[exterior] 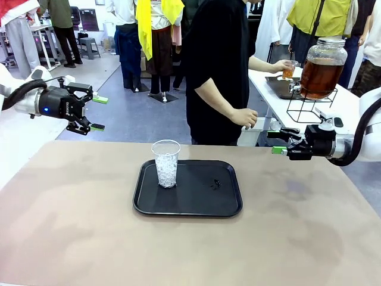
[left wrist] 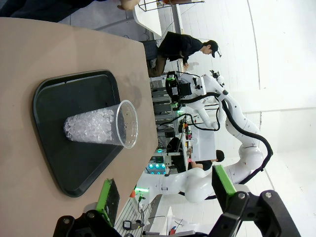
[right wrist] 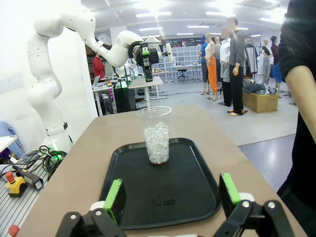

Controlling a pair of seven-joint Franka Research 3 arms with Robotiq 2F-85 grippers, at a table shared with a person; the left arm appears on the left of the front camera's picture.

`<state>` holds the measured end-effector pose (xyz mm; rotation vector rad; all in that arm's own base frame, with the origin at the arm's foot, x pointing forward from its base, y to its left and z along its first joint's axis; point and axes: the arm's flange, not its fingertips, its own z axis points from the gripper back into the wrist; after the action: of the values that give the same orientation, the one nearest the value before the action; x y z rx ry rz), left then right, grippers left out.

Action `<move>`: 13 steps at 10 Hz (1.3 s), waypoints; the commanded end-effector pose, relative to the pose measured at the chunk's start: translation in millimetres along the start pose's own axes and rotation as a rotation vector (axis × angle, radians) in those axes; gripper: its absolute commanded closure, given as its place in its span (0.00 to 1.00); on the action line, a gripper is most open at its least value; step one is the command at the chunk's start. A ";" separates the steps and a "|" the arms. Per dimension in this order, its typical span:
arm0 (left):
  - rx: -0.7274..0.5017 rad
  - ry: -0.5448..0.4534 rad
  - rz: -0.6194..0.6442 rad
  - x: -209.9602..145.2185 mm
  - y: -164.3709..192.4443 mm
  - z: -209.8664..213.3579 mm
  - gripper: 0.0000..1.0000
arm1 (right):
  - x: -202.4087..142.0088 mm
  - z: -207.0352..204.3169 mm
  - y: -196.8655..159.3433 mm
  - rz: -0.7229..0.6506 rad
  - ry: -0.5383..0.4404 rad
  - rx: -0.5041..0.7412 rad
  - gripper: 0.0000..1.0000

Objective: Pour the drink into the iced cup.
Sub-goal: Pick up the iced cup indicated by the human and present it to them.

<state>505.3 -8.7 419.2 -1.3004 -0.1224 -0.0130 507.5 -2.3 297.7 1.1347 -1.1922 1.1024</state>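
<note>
Spread and empty, the left end effector (exterior: 98, 113) and right end effector (exterior: 278, 142) flank the upright iced cup (exterior: 166, 164), standing nearer the left arm on its tray (exterior: 187, 211).

Bright, even indoor light; ceiling strip lamps (right wrist: 148, 15) glared in the right wrist view. The table (exterior: 71, 226) was lit flat. The cup (exterior: 166, 164) cast only a faint, soft shadow on the tray (exterior: 226, 202), which carried a dull sheen. Left wrist view washed out to white along its right side. Both wrist views bowed straight lines near the edges. Front view sharp throughout.
</note>
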 end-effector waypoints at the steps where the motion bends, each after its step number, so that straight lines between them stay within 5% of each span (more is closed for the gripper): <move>1: 0.002 -0.002 -0.002 -1.7 -0.7 0.1 0.00 | 2.6 0.4 -1.2 0.004 0.003 -0.004 0.00; 13: 0.002 -0.002 -0.002 -1.7 -0.7 0.1 0.00 | 2.6 0.4 -1.2 0.004 0.003 -0.004 0.00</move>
<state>505.3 -8.7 419.2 -1.3004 -0.1224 -0.0130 507.5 -2.3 297.7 1.1347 -1.1922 1.1024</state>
